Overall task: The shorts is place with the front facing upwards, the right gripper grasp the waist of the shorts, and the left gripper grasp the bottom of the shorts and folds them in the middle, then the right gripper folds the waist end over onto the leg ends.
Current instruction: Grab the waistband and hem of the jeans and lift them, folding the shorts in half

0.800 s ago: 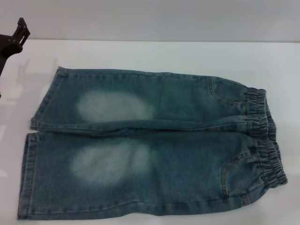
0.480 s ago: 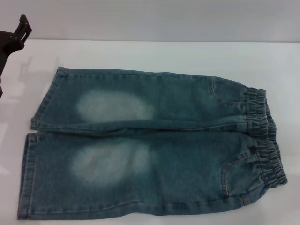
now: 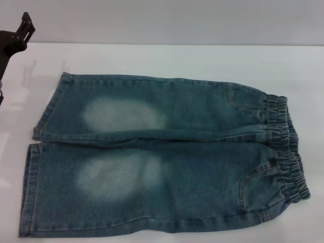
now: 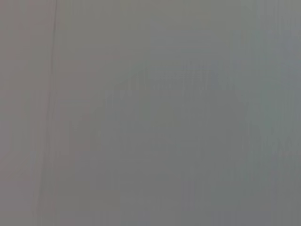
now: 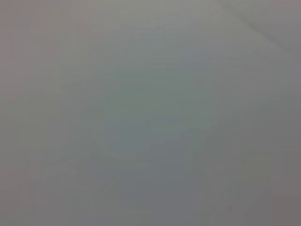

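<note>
The blue-green denim shorts (image 3: 192, 152) lie flat and front up on the white table (image 3: 152, 58), each leg showing a pale faded patch. The gathered elastic waist (image 3: 286, 152) is at the right, and the bottom of the shorts, the two straight leg ends (image 3: 31, 187), is at the left. My left gripper (image 3: 23, 29) hangs at the far left, beyond and apart from the far leg's hem, touching nothing. The right gripper is out of view. Both wrist views show only a blank grey surface.
Bare white table runs beyond the shorts to a back edge (image 3: 177, 44), with a grey wall behind it. The near leg's hem reaches almost to the lower border of the head view.
The left gripper has risen slightly at the far left. The shorts have not moved.
</note>
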`<control>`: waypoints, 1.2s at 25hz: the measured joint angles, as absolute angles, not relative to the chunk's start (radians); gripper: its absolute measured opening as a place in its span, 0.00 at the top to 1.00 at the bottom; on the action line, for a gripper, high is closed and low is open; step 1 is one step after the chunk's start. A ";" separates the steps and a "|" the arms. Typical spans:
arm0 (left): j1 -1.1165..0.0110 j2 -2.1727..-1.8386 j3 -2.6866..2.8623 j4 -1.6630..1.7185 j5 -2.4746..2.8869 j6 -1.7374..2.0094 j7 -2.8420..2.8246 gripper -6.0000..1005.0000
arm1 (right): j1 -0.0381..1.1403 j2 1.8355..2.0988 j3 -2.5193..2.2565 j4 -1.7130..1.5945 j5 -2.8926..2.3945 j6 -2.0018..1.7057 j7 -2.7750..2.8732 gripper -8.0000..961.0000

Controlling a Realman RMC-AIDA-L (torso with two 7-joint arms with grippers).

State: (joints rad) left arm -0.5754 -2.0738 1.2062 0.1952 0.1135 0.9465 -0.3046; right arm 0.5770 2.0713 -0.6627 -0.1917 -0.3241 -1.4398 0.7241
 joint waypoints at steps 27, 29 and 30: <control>-0.499 -2.067 1.189 0.175 0.030 1.137 -0.523 0.16 | 0.496 2.070 -0.752 -0.184 -0.322 -1.412 0.719 0.40; -0.502 -2.065 1.185 0.183 0.029 1.131 -0.584 0.16 | 0.477 2.069 -0.789 -0.198 -0.322 -1.412 0.740 0.40; -0.503 -2.063 1.184 0.191 0.030 1.130 -0.606 0.16 | 0.471 2.069 -0.799 -0.201 -0.323 -1.412 0.743 0.40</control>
State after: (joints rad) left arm -0.5031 -2.0629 1.1840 0.1908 0.0302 1.1295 -0.6060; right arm 0.4712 2.0693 -0.7993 -0.2010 -0.3226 -1.4119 0.7428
